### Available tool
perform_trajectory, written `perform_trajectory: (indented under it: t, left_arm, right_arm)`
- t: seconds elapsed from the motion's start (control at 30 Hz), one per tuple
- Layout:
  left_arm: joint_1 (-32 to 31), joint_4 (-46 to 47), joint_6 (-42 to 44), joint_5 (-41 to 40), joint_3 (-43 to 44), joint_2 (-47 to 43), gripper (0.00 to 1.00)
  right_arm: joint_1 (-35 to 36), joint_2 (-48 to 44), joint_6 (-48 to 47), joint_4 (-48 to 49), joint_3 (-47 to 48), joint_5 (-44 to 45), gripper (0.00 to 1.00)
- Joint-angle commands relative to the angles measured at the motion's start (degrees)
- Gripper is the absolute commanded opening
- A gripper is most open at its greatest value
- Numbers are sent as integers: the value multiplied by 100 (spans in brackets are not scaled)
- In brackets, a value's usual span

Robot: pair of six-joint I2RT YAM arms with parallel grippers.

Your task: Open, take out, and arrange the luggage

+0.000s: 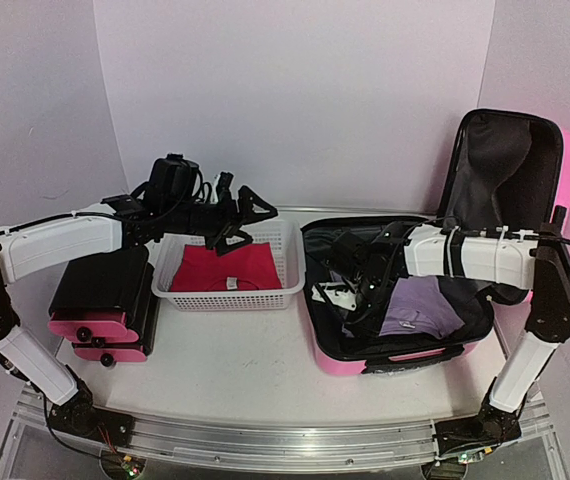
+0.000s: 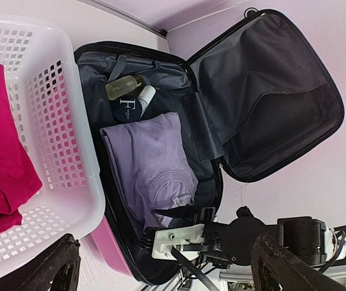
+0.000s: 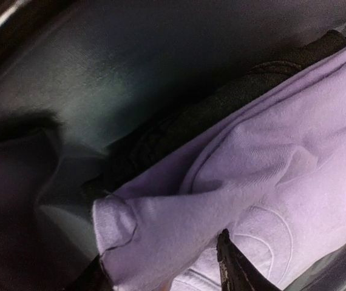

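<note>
The pink suitcase (image 1: 569, 160) lies open at the right, its lid upright and the black lining showing. Inside it are a folded purple shirt (image 1: 423, 306), a yellowish bottle (image 2: 124, 86), a white tube and a round black tin. My right gripper (image 1: 350, 293) is down in the case at the shirt's near-left edge. In the right wrist view a bunched fold of the purple shirt (image 3: 234, 182) sits between its fingers (image 3: 237, 270). My left gripper (image 1: 240, 222) hovers open and empty over the white mesh basket (image 1: 290, 285).
A magenta garment (image 1: 227, 268) lies in the basket. A smaller black and pink case (image 1: 105, 305) sits at the far left under my left arm. A bare strip of table runs along the front, and white walls close in on three sides.
</note>
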Motion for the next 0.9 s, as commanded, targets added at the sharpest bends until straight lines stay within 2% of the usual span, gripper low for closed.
perform_trajectory:
  t: [0.0,0.2,0.37,0.43,0.7,0.87]
  left_arm:
    - [38,63,93,50,-55,-161,98]
    - [43,63,85,32,-94,-201,99]
    - [59,63,76,50,-93,-216,99]
    - [53,63,96,50,-103,-244,99]
    - [65,63,41,101,-108,-243,99]
    - [65,71,-161,257,-47,-137,99]
  right_arm:
    - [33,99,-144,206,226,178,50]
    - [36,182,-266,392,196,207,59]
    - [39,344,-330,594,214,204,57]
    - [35,363,-343,701,183,209,50]
    - [30,117,-326,1031,-11,463,10]
    - [25,-191,-234,1074,-106,479,0]
